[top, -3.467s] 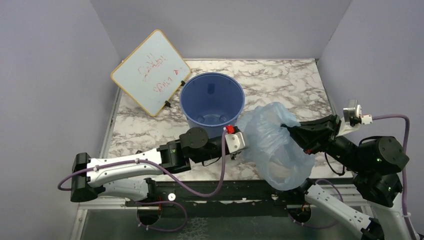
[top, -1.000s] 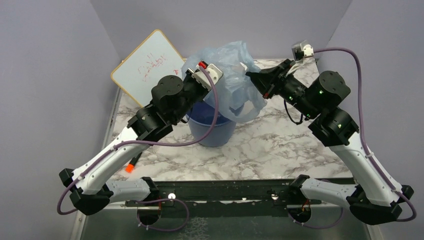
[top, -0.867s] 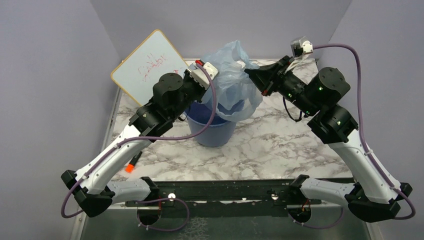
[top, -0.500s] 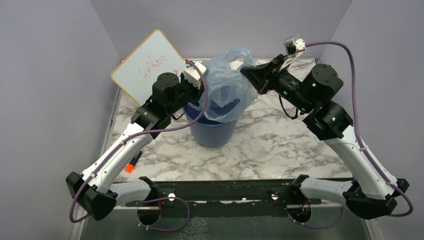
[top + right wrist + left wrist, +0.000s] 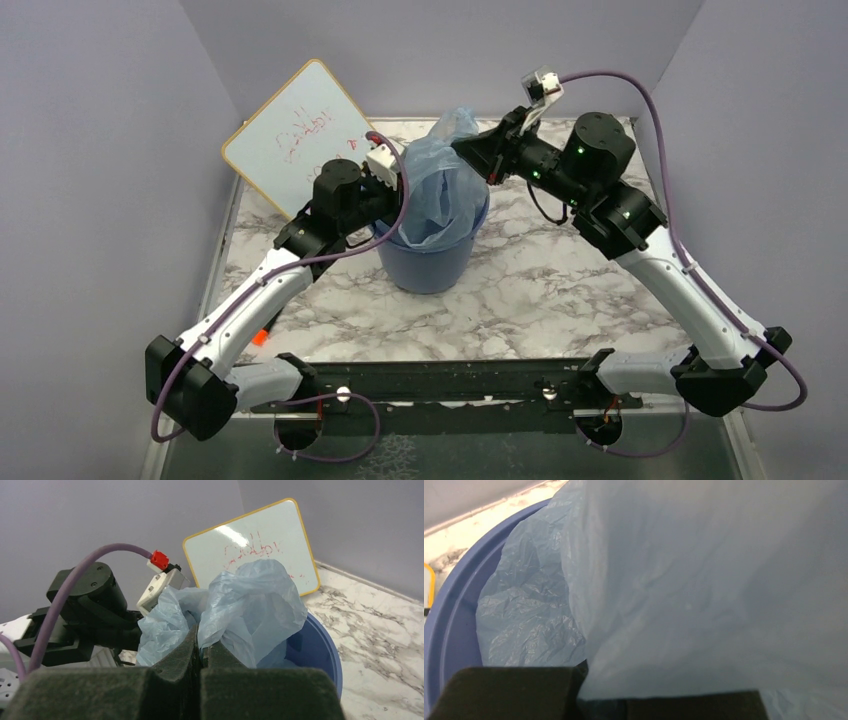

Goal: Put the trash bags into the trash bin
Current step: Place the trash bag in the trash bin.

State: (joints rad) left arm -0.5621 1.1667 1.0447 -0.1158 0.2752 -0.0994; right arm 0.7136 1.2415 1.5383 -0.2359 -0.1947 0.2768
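Note:
The light-blue trash bag (image 5: 440, 190) hangs with its lower part inside the blue trash bin (image 5: 430, 268), and its top bunches above the rim. My left gripper (image 5: 403, 192) is shut on the bag's left edge just over the bin's left rim. My right gripper (image 5: 458, 148) is shut on the bag's top right. In the left wrist view the bag (image 5: 704, 580) fills the frame above my left gripper (image 5: 589, 695), with the bin's wall (image 5: 451, 615) at left. In the right wrist view, my right gripper (image 5: 201, 647) pinches a fold of the bag (image 5: 250, 600) over the bin (image 5: 320, 652).
A white board with red writing (image 5: 300, 140) leans against the back left wall, close behind the left arm. An orange marker (image 5: 260, 337) lies on the marble table (image 5: 560, 290) near the left arm's forearm. Grey walls close in on three sides.
Both arms have moved inward over the bin with the bag. The bag, spread above the rim a second ago, now hangs narrower with its lower part inside the bin.

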